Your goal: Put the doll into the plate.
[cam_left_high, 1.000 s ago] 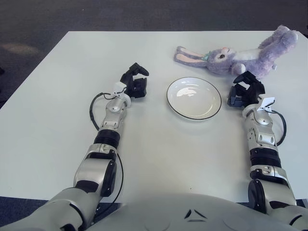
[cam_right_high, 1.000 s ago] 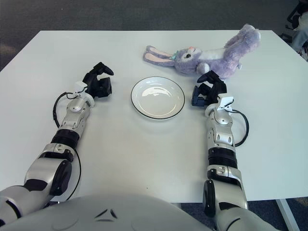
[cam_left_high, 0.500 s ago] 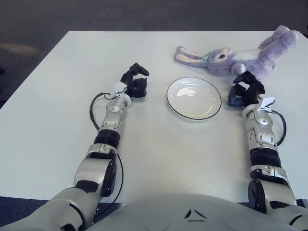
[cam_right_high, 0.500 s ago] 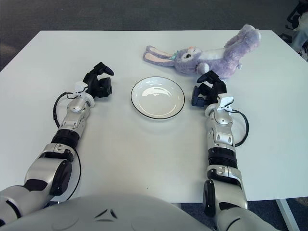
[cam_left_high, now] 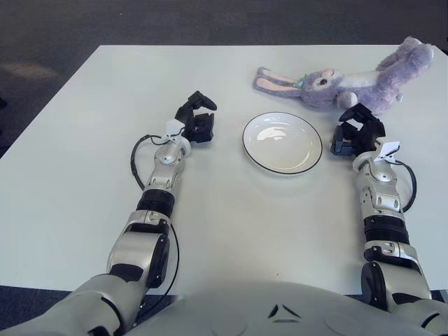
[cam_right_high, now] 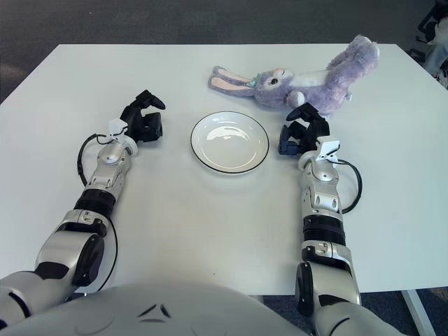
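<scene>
**Two robot hands flank an empty plate; the plush doll lies beyond it**

A white plate with a thin dark rim sits near the middle of a white tabletop. Nothing is in the plate.

The doll, a purple plush rabbit, lies on its side beyond the plate and toward its right, long ears pointing left, legs toward the tabletop's far right corner.

The right hand is just right of the plate, its forearm stretched straight forward from the robot's body. Its black fingers are loosely curled and grip nothing; they sit just short of the doll's belly, and contact cannot be judged.

The left hand is left of the plate, a little apart from it, forearm angled slightly inward. Its fingers are loosely curled too, holding nothing.
</scene>
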Controlling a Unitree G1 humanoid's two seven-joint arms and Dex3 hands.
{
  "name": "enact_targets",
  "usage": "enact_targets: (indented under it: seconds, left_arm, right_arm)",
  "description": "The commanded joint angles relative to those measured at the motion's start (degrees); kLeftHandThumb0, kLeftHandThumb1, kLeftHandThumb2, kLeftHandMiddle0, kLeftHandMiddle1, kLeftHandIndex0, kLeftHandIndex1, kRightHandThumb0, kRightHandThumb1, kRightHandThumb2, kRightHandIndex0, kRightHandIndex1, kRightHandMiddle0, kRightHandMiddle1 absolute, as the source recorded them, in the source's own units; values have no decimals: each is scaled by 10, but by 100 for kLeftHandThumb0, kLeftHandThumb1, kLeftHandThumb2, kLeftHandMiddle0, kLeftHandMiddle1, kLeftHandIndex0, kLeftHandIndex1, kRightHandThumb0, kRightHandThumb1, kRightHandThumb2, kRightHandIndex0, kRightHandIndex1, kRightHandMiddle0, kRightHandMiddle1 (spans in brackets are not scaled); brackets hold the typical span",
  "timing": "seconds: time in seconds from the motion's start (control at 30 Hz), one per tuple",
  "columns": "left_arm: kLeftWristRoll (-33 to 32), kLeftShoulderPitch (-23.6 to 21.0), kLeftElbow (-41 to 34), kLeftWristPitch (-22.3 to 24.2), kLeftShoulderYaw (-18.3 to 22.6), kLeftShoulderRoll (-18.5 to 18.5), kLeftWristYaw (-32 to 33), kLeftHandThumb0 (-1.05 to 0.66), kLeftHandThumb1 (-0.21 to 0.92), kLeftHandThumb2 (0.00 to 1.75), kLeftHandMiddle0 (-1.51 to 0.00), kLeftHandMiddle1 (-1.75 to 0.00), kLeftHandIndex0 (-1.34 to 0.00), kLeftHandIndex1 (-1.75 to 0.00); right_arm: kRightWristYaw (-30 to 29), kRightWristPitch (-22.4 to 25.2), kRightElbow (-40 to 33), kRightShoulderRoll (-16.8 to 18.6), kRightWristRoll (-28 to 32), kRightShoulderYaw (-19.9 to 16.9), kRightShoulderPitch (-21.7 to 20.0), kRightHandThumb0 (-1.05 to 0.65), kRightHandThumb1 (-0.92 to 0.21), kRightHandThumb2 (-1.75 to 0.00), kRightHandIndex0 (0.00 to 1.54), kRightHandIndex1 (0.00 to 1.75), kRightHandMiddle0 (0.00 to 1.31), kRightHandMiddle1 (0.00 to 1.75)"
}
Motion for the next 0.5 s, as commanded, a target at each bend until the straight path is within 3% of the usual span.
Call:
enact_targets:
  seconds: [0.0, 0.47]
  left_arm:
    - [9, 53, 19, 9, -4, -7, 11, -44, 43, 117, -108, -175, -52, -175]
    - [7, 62, 1, 19, -7, -3, 4, -44, 44, 117, -106, -175, -52, -175]
  right_arm:
    - [-4, 9, 30, 21, 1, -1, 85, -1, 4, -173, 89, 175, 64, 173]
    - [-1, 4, 30, 22, 2, -1, 86, -1, 5, -173, 90, 175, 66, 171]
